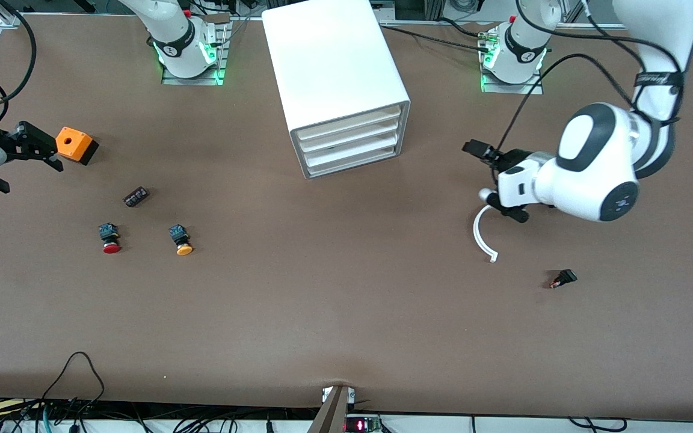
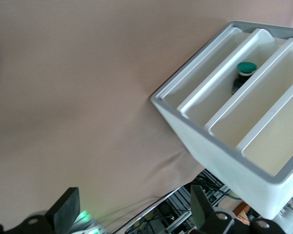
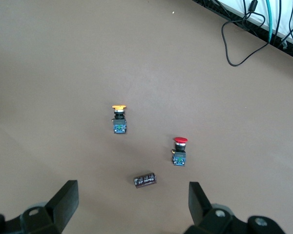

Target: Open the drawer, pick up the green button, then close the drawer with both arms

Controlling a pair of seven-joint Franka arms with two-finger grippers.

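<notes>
The white four-drawer cabinet (image 1: 334, 66) stands mid-table with all fronts flush. The drawer (image 1: 352, 149), second from the bottom, is shut. In the left wrist view the cabinet's front (image 2: 219, 146) shows, with the green-capped button (image 2: 245, 68) lying inside that drawer (image 2: 224, 92). My left gripper (image 1: 491, 177) hangs over bare table toward the left arm's end, turned toward the cabinet front, open and empty; it also shows in the left wrist view (image 2: 134, 214). My right gripper (image 1: 27, 171) is open and empty over the right arm's end, also seen in the right wrist view (image 3: 133, 204).
An orange box (image 1: 74, 144) sits beside the right gripper. A dark cylinder (image 1: 136, 196), a red-capped button (image 1: 109, 238) and an orange-capped button (image 1: 181, 239) lie nearer the front camera. A white curved strip (image 1: 482, 237) and a small black part (image 1: 563, 278) lie under the left arm.
</notes>
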